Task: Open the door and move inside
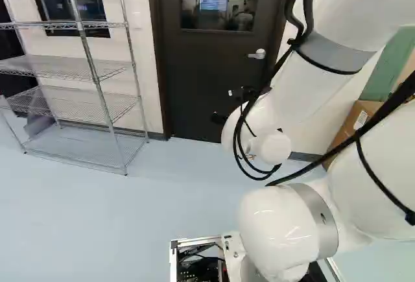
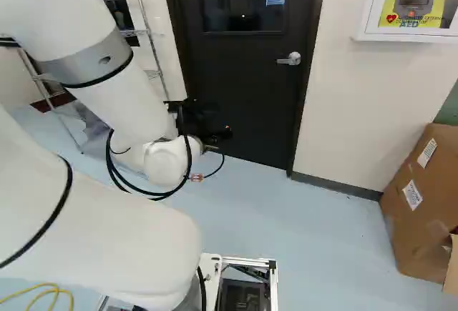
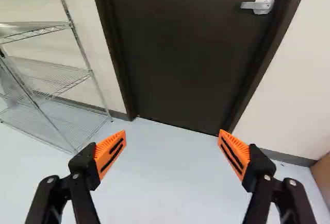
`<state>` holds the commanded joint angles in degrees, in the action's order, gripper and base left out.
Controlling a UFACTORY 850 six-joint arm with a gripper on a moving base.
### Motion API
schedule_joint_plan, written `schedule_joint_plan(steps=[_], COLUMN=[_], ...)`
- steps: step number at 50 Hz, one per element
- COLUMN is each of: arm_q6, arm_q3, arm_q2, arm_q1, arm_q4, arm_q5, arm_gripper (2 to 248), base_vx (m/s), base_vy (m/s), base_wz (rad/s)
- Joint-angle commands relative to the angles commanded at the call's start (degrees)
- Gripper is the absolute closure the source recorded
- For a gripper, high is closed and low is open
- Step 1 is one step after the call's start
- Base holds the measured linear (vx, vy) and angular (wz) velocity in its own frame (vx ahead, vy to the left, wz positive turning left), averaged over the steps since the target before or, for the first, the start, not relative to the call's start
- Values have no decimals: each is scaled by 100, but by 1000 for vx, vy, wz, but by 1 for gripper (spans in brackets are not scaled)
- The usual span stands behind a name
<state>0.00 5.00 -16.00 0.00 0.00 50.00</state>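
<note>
The door (image 2: 250,93) is shut in its frame, straight ahead of the base, its window (image 1: 217,3) in the upper part. The arm (image 2: 118,104) is the only one to use, and it reaches toward the door's lower half. The shelf (image 1: 65,67) stands by the wall left of the door; its upper tiers look bare, and something dull leans low down in it that I cannot name. The box (image 2: 401,239) sits on the floor to the right of the door, a flap sticking out; what it holds is hidden. The cabinet (image 2: 415,37) on the right-hand wall has a yellow defibrillator (image 2: 413,3) in it.

The gripper (image 3: 172,140) is released, fingers spread wide with nothing between them, well apart from the handle. The handle (image 3: 252,5) is on the door's right side, so from the gripper it lies ahead, higher and to the right. Its lever runs nearly level, from the pivot near the door's edge toward the middle, roughly the way the fingers are spread. The next move, I judge, is up and rightward, then forward; gripping across the lever would probably need a wrist turn, while pushing it down might not. Coming in low risks bumping the door.
</note>
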Motion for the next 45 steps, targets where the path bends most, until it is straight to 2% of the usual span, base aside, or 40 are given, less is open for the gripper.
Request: schedule_joint_plan(steps=[45], arm_q6=[0], arm_q3=[0], arm_q2=[0], arm_q1=[0], arm_q4=[0], arm_q5=[0], arm_gripper=[3], base_vx=[206], base_vy=[-3], base_wz=[-215])
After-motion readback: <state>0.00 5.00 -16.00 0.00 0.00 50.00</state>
